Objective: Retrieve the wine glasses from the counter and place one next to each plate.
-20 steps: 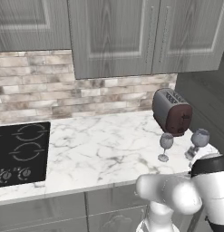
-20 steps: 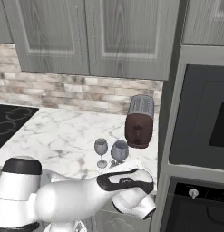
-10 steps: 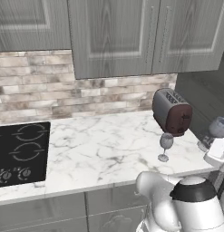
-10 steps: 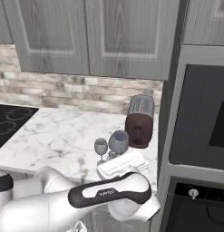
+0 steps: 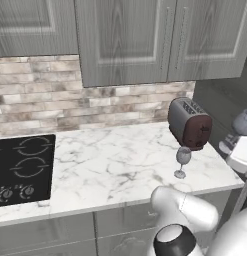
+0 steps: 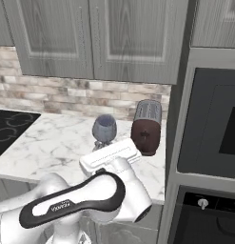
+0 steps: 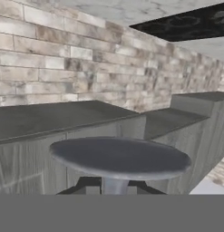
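A: Counter (image 5: 120,165), long marble. Toaster (image 5: 189,122) near its right end is the landmark. Cooktop (image 5: 22,167) well left of the toaster.

B: Glasses?

A: One wine glass (image 5: 182,161) stands upright on the counter just in front of the toaster. The other glass (image 6: 104,128) is off the counter, lifted beside the toaster.

B: Hand?

A: Gripper (image 6: 105,151) pinched narrow on the lifted glass's stem, foot (image 7: 120,156) toward the hand camera.

B: Risks?

A: A thin stem in a narrow pinch may slip or swing on a fast turn. The toaster is close; the bowl could clip it.
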Tool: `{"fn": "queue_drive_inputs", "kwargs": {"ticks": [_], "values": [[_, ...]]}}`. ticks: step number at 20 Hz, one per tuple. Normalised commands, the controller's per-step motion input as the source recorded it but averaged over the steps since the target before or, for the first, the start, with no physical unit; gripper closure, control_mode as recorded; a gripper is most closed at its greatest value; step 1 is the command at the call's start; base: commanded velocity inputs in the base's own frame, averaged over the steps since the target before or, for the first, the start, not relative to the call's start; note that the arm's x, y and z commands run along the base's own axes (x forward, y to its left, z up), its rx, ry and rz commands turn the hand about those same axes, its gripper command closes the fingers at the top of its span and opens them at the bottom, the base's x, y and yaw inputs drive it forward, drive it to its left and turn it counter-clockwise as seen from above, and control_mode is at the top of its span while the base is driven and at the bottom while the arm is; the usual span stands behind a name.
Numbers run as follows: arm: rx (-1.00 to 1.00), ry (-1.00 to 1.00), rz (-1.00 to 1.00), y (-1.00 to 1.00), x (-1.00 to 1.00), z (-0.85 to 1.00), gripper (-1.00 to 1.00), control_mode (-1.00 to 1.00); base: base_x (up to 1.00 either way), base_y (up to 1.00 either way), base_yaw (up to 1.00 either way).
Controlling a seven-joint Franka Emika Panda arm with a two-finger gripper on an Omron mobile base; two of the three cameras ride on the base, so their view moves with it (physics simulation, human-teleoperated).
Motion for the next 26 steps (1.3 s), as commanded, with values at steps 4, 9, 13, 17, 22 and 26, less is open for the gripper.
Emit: {"fn": "queue_drive_inputs", "kwargs": {"ticks": [4, 9, 13, 17, 22, 26], "values": [[-0.03, 0.03, 0.00, 0.88, 0.00, 0.37, 1.00, -1.00, 0.00, 0.00, 0.00], [-0.04, -0.02, 0.00, 0.86, -0.13, 0.20, 1.00, -1.00, 0.00, 0.00, 0.00], [-0.04, -0.14, 0.00, 0.43, -0.46, 0.25, 1.00, 1.00, -0.20, 0.14, 0.00], [0.00, 0.00, 0.00, 0.00, 0.00, 0.00, 1.00, 1.00, -0.98, 0.72, 0.10], [0.00, 0.00, 0.00, 0.00, 0.00, 0.00, 1.00, 1.00, -1.00, 0.83, 0.11], [0.00, 0.00, 0.00, 0.00, 0.00, 0.00, 1.00, 1.00, -0.82, 0.86, 0.30]]}}
